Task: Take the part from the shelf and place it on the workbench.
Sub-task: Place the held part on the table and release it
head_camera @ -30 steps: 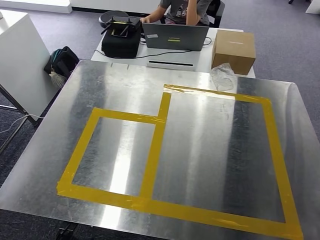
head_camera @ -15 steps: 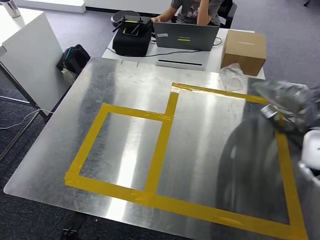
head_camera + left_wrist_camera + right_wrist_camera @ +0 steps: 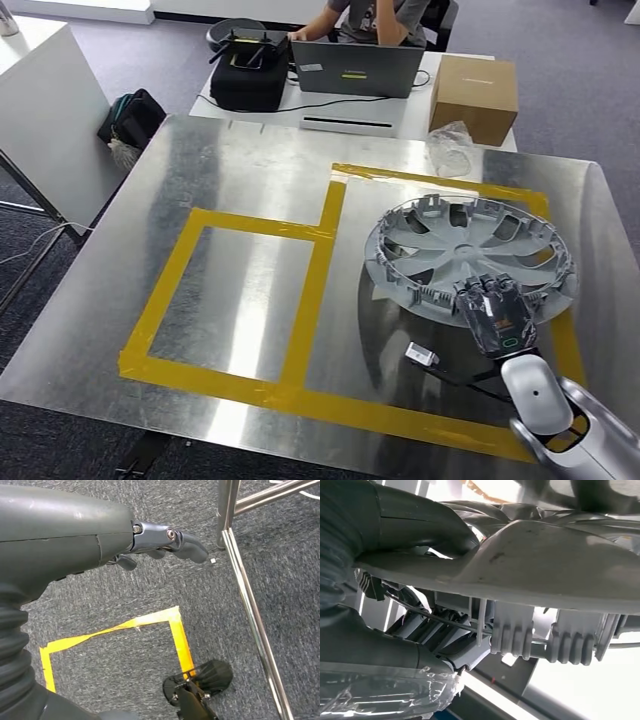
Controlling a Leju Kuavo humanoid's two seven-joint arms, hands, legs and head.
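The part is a grey wheel cover [image 3: 453, 245] with spokes and clips around its rim. My right hand [image 3: 498, 315] grips its near edge and holds it over the large yellow-taped rectangle [image 3: 313, 290] on the metal workbench [image 3: 249, 190]. A shadow lies on the bench under it, and a small wrist camera with a cable sticks out beside my hand. In the right wrist view my right hand [image 3: 395, 530] clamps the cover's rim [image 3: 554, 565] from both sides. My left hand [image 3: 113, 535] hangs over the carpet floor with its fingers stretched out and nothing in them.
Behind the workbench stands a white desk with a laptop [image 3: 355, 70], a black bag [image 3: 245, 75] and a cardboard box [image 3: 474, 95]; a person [image 3: 362, 15] sits there. Crumpled plastic [image 3: 450, 148] lies at the bench's far edge. A white panel [image 3: 45, 120] stands at the left.
The bench was bare a second ago. My right hand came in from the right with the wheel cover and now holds it over the large taped rectangle. The camera shifted slightly.
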